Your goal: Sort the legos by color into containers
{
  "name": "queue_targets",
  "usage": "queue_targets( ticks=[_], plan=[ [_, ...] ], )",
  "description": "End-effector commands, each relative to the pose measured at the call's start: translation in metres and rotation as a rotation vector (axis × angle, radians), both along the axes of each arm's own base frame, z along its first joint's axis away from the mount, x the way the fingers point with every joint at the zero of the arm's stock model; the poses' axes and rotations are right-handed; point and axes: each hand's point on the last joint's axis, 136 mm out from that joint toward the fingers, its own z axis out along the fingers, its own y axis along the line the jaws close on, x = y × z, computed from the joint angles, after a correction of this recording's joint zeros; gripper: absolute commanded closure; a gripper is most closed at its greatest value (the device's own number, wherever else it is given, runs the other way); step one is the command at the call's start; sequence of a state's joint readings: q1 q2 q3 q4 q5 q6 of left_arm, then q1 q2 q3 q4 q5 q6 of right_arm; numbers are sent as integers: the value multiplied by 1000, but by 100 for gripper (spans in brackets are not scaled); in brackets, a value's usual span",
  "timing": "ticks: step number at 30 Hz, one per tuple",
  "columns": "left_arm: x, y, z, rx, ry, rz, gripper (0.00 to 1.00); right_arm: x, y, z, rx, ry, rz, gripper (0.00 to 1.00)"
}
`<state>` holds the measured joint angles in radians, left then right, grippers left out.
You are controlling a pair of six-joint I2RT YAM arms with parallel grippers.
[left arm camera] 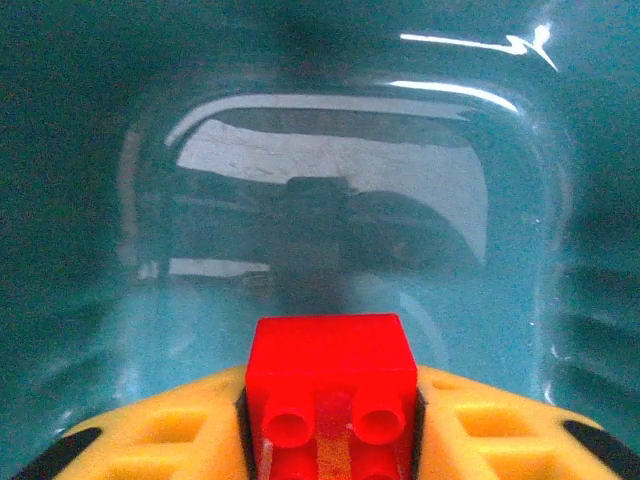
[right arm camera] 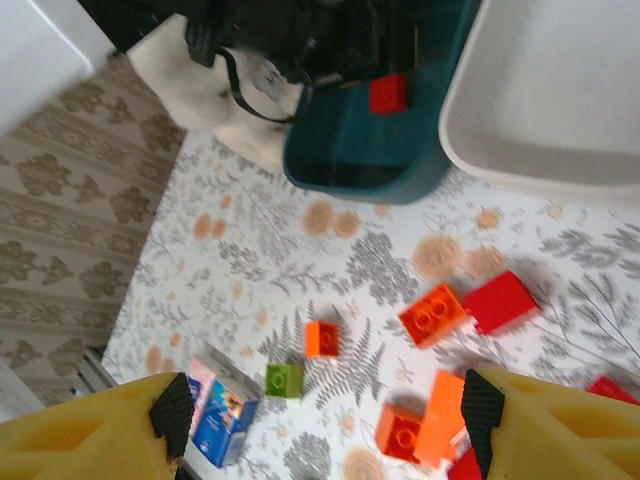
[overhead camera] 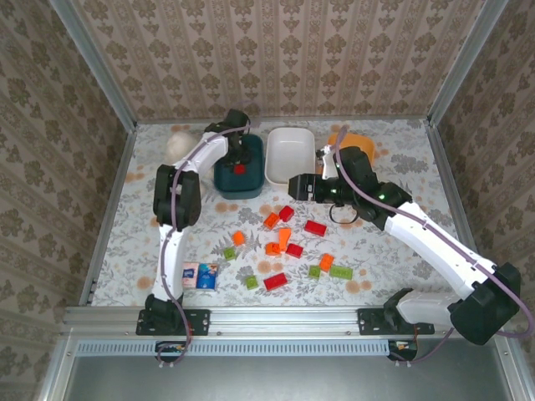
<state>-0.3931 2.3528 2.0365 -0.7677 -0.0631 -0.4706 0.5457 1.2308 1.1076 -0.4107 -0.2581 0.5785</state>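
Edges: the floral-patterned bench [overhead camera: 410, 167] was boxed in by papered walls at the far side and on both flanks, with a grey metal rail [overhead camera: 276, 317] along the near edge.
Open room: bare surface lay to the right of the bricks and down the left flank (the right stretch looked the wider).
Far row: a dark teal plastic bowl [overhead camera: 224, 184], a white plastic bowl [overhead camera: 290, 159] and an orange plastic bowl [overhead camera: 361, 142] stood side by side near the far wall.
Left claw [left arm camera: 330, 420]: down inside the teal bowl, opening to release a small red plastic brick [left arm camera: 330, 365], dark pads at both its sides.
Right claw [right arm camera: 325, 425]: spread wide, holding nothing, above the bench just before the white bowl.
Loose bricks [overhead camera: 315, 227]: red, orange and lime green, scattered mid-bench.
Writing: a small flat blue-and-pink packet [overhead camera: 201, 276] carried print too small to read.
In the way: a white plush bear [overhead camera: 178, 146] sat just left of the teal bowl, beside the left arm.
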Motion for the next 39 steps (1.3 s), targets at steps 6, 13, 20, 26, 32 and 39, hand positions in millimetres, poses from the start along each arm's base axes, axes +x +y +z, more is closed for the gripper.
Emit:
queue_targets(
  ticks=[6, 13, 20, 26, 32, 39],
  plan=[
    [-5, -2, 41, -42, -24, -33, 39, -34, -55, -47, -226, 157, -130, 27],
    [-39, -6, 125, -136, -163, -51, 31, -88, -109, -115, -435, 525, -330, 32],
    [-153, -26, 131, -300, -163, -167, 21, -95, -108, -169, -414, 658, -382, 31],
    [-247, -19, 120, -433, -148, -213, 18, -91, -93, -202, -344, 772, -409, 30],
    [-291, 5, 114, -468, -173, -193, 15, -84, -83, -219, -334, 830, -427, 34],
    [-294, 15, 114, -459, -189, -159, 15, -98, -85, -230, -370, 920, -448, 39]
  ],
)
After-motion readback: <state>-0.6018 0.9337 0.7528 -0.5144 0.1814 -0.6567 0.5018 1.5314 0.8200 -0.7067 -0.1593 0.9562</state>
